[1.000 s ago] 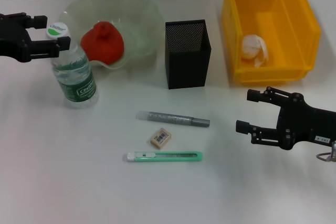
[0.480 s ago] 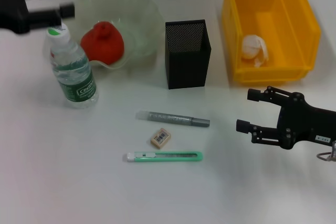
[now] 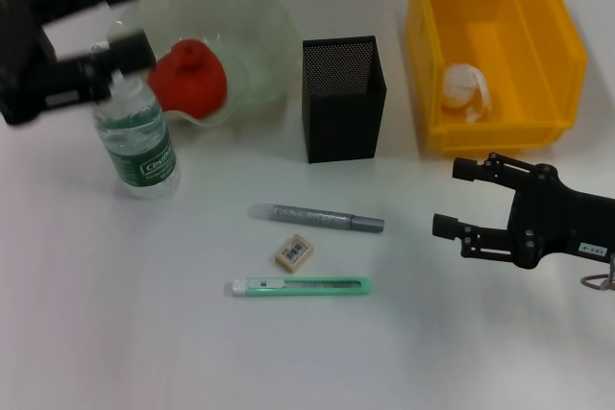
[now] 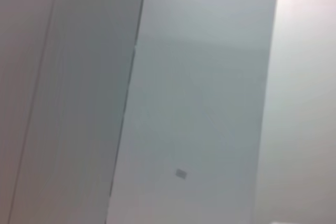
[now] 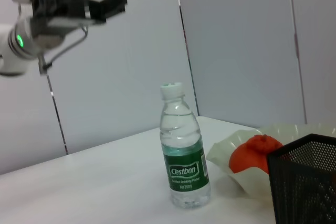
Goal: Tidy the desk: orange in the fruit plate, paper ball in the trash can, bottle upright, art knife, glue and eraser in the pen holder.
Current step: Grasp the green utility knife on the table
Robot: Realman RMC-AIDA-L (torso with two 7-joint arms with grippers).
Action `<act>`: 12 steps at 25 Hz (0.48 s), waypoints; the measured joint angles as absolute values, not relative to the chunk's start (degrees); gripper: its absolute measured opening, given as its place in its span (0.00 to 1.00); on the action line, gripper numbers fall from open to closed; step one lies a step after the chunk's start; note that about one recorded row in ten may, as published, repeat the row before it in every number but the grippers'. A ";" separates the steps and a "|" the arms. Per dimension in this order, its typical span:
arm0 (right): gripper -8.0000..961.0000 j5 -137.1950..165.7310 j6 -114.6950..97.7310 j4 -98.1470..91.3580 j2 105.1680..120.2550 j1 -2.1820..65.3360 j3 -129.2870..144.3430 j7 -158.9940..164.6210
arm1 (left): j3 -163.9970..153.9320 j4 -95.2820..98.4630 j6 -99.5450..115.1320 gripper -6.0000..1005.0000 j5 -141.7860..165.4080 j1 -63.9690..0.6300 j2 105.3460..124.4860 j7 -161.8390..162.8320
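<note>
Left gripper (image 3: 120, 18) is up in the air above the bottle (image 3: 136, 136), fingers spread, holding nothing; clear gap to the cap in the right wrist view. Right gripper (image 3: 459, 201) hovers low over the table (image 3: 115, 333) at the near right, fingers apart, empty.

Counts: one bottle, standing upright, just in front of the fruit plate (image 3: 259, 36). One orange (image 3: 188, 75) in that plate. One paper ball (image 3: 466, 90) inside the yellow bin (image 3: 567, 55). One black mesh pen holder (image 3: 343, 98) between plate and bin; I can't tell if anything is inside.

Loose on the table: one grey glue stick (image 3: 315, 217), one eraser (image 3: 293, 253), one green art knife (image 3: 299, 286). All three lie flat in a stack-like row in front of the pen holder, glue farthest back, knife nearest, eraser between and touching neither.

Right gripper is to the right of those three, with bare tabletop in between. Bin front wall sits just behind it. Bare table to the near left of the knife and in front of the bottle. Left wrist view shows only blank wall panels.
</note>
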State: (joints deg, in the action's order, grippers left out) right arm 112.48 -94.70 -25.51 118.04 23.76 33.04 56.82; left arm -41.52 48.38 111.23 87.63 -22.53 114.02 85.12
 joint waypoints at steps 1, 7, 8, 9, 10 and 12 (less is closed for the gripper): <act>0.86 112.48 -94.70 -25.51 118.04 23.76 33.04 56.81 | -41.52 48.38 111.23 0.79 87.63 -22.53 114.02 85.12; 0.86 112.48 -95.16 -25.72 117.82 24.38 33.18 57.89 | -42.45 34.84 110.97 0.79 92.66 -21.87 113.94 69.33; 0.86 112.49 -95.18 -25.74 117.81 24.57 33.27 58.10 | -42.47 33.13 110.78 0.79 93.69 -21.75 113.87 66.96; 0.86 112.51 -95.18 -25.76 117.79 24.75 33.34 58.34 | -42.49 31.10 110.40 0.79 95.28 -21.61 113.84 64.00; 0.86 112.61 -95.19 -25.81 117.74 25.10 33.46 58.81 | -42.50 29.60 109.90 0.79 96.69 -21.46 113.85 61.68; 0.86 112.67 -95.19 -25.83 117.73 25.22 33.50 58.95 | -42.51 28.16 108.39 0.79 99.19 -20.97 114.23 58.98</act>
